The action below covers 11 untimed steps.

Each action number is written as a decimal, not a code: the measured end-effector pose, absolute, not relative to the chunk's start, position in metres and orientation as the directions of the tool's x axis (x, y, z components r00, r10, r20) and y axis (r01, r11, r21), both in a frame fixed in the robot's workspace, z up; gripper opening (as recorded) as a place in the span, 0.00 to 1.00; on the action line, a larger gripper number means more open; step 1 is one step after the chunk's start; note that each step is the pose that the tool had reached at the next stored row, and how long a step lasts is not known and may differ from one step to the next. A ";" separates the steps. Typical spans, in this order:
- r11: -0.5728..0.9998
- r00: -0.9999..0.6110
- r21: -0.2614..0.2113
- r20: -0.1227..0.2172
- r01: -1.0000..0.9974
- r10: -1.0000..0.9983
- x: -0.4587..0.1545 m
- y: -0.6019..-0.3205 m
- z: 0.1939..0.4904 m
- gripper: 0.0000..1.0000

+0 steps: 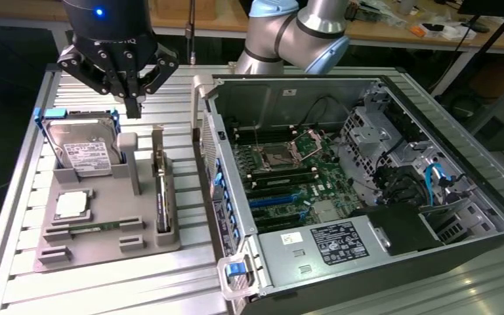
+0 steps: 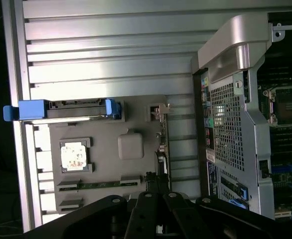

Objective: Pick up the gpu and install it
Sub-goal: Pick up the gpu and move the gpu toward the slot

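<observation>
The gpu [image 1: 162, 197] stands on its edge in a slot along the grey holder tray [image 1: 103, 252], on the side nearest the computer case. From the wrist it is a thin dark strip [image 2: 161, 149] with its silver bracket [image 2: 157, 110] at one end. My gripper [image 1: 133, 113] hangs above the gpu's side of the tray, clear of both the hard drive and the gpu. Its fingers point down, shut, with nothing between them. In the wrist view the gripper [image 2: 153, 180] sits over the gpu's strip.
The tray also holds a silver hard drive [image 1: 81, 151] with blue clips, a square processor [image 1: 73, 205] and a green memory stick [image 1: 94, 228]. The open computer case [image 1: 357, 177] lies on the exterior view's right, motherboard [image 1: 296, 177] exposed. All rest on a ribbed metal table [image 1: 24, 190].
</observation>
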State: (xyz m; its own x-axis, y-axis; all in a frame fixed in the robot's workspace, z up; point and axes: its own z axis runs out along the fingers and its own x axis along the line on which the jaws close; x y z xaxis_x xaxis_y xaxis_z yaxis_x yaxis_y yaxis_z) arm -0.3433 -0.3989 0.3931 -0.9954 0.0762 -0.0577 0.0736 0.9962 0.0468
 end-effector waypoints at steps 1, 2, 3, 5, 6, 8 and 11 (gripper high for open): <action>0.996 -0.995 0.047 -0.058 0.074 0.076 -0.343 -0.399 0.393 0.11; 0.996 -0.995 0.047 -0.058 0.074 0.076 -0.343 -0.399 0.393 0.11; 0.996 -0.995 0.047 -0.058 0.074 0.076 -0.343 -0.399 0.393 0.11; 0.996 -0.995 0.047 -0.058 0.074 0.076 -0.343 -0.399 0.393 0.17; 0.996 -0.995 0.047 -0.058 0.074 0.076 -0.343 -0.399 0.393 0.17; 0.996 -0.995 0.047 -0.058 0.074 0.076 -0.343 -0.399 0.393 0.24; 0.996 -0.995 0.047 -0.058 0.074 0.076 -0.343 -0.399 0.393 0.42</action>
State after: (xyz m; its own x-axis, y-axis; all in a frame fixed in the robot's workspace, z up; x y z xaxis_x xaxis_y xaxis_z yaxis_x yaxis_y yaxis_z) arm -0.3433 -0.3989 0.3931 -0.9954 0.0763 -0.0577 0.0736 0.9962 0.0468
